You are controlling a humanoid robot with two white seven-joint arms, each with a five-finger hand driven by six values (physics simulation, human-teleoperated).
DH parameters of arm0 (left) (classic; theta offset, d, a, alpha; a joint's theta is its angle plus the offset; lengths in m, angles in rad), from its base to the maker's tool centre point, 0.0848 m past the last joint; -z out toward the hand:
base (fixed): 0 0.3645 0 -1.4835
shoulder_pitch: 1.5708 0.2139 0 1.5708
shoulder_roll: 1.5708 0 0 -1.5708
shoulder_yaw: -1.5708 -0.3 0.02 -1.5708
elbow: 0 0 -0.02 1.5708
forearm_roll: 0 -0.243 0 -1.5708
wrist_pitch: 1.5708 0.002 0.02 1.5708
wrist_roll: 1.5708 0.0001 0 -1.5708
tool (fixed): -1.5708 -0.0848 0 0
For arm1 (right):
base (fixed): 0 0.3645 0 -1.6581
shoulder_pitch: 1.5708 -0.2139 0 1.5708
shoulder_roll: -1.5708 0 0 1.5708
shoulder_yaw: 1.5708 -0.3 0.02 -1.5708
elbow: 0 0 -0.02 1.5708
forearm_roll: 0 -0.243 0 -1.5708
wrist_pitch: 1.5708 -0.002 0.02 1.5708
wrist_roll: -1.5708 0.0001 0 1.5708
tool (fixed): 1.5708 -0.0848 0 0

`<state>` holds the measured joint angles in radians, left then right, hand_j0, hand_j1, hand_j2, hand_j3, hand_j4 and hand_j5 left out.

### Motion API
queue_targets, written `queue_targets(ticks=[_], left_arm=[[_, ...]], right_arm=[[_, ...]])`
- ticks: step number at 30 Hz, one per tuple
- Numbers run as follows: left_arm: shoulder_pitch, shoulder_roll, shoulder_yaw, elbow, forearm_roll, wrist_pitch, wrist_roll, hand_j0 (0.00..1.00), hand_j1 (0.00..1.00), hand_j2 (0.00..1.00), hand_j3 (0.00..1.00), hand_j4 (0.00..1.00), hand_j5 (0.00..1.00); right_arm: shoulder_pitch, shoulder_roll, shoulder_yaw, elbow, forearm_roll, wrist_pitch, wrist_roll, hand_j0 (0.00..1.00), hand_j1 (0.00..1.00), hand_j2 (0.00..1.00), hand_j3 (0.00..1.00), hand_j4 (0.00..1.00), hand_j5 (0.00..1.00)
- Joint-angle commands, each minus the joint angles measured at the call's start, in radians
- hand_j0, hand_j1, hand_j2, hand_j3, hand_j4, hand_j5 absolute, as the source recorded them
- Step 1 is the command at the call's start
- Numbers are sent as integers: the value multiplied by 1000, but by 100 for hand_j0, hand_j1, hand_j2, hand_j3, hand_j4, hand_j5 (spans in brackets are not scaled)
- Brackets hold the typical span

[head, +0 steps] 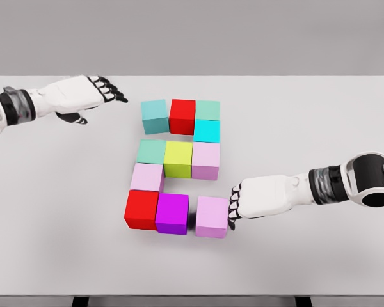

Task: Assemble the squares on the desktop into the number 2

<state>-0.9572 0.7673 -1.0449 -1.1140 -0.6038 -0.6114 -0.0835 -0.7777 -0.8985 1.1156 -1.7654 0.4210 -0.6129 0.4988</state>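
Coloured cubes lie on the white table (307, 128) in a 2 shape. The top row is a teal cube (155, 116), a red cube (182, 116) and a pale green cube (208, 109), with a cyan cube (207, 130) under it. The middle row is a green cube (151, 152), a yellow-green cube (178, 158) and a pink cube (206, 160). Below sit a pale pink cube (146, 177), a red cube (141, 209), a purple cube (172, 213) and a lilac cube (212, 216). My right hand (235, 206) rests with curled fingers against the lilac cube's right side. My left hand (109, 91) hovers open at the upper left, apart from the cubes.
A narrow gap separates the lilac cube from the purple cube. The teal cube sits slightly turned. The table's front edge (192, 295) runs along the bottom of the view.
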Motion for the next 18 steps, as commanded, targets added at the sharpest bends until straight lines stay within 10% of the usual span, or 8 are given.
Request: queue_targets(ticks=[1, 18], left_arm=[[0, 23, 2, -53, 12, 1, 1, 94, 94, 94, 94, 94, 94], [68, 29, -12, -79, 7, 1, -1, 95, 95, 95, 95, 95, 95]], right_arm=[[0, 0, 0, 0, -5, 2, 0, 60, 60, 60, 60, 60, 60], [3, -25, -2, 0, -7, 2, -2, 60, 60, 60, 60, 60, 60]])
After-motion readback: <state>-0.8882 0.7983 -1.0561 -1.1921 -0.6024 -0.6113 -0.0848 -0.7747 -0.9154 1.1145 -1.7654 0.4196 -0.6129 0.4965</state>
